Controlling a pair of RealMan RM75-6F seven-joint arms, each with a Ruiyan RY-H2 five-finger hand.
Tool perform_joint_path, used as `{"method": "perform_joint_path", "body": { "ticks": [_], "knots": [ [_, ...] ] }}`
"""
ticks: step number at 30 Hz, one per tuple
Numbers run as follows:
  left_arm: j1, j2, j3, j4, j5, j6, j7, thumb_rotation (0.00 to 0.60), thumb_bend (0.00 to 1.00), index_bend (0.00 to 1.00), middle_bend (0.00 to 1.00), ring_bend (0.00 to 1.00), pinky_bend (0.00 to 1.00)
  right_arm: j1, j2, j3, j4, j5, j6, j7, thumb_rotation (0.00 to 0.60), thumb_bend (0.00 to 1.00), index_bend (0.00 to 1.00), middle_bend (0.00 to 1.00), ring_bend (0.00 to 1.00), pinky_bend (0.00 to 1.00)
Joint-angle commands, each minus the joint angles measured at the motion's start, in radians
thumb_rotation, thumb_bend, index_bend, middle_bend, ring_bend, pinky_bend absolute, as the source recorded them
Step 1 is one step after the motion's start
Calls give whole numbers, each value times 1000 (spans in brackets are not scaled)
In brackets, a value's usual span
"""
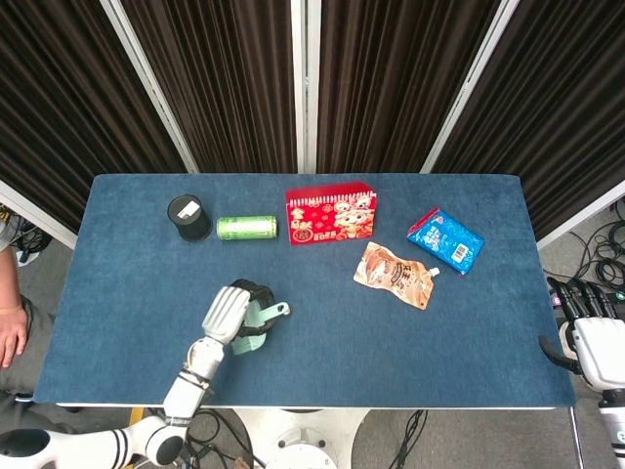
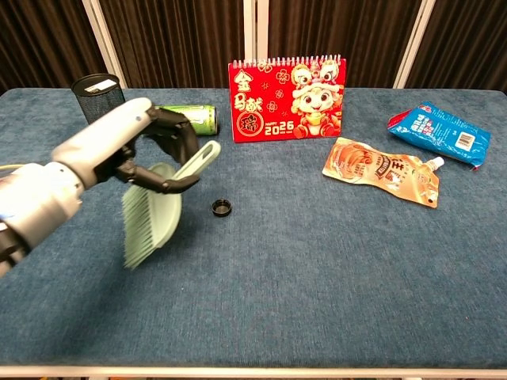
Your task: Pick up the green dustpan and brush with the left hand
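Observation:
My left hand [image 2: 139, 146] grips the pale green dustpan and brush [image 2: 157, 212] by the handle and holds it above the table, bristles hanging down and to the left. In the head view the left hand [image 1: 230, 311] covers most of the dustpan and brush [image 1: 256, 332], with the handle tip poking out to the right. My right hand [image 1: 590, 337] hangs off the table's right edge, fingers apart and holding nothing.
A small black ring [image 2: 221, 208] lies on the blue table [image 2: 317, 277] just right of the dustpan. Further back stand a black cup [image 2: 96, 94], a green can [image 2: 192, 118] and a red calendar [image 2: 288, 98]. An orange pouch [image 2: 382, 170] and a blue packet [image 2: 440, 131] lie at the right.

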Motion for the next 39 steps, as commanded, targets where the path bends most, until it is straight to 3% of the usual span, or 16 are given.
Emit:
{"method": "perform_joint_path", "body": {
  "ticks": [1, 16, 23, 31, 39],
  "knots": [
    [-23, -30, -29, 29, -30, -28, 14, 600, 449, 601, 656, 461, 352, -2, 1, 0, 2, 2, 2, 2, 600, 225, 0, 132, 0, 0],
    [-138, -128, -140, 136, -110, -134, -8, 600, 449, 601, 656, 461, 352, -11, 2, -2, 10, 7, 8, 13, 600, 225, 0, 132, 0, 0],
    [-176, -123, -184, 108, -119, -152, -49, 600, 450, 601, 656, 461, 353, -14, 5, 0, 9, 8, 13, 16, 600, 225, 0, 132, 0, 0],
    [-93, 31, -132, -59, -93, -89, -68, 600, 451, 601, 656, 461, 354, -1, -3, 2, 20, -1, -1, 26, 600, 222, 0, 132, 0, 0],
    [-28, 55, -41, -67, -78, -46, -52, 600, 451, 601, 656, 461, 354, 11, -9, 2, 26, -9, -12, 29, 600, 222, 0, 132, 0, 0]
  ]
}}
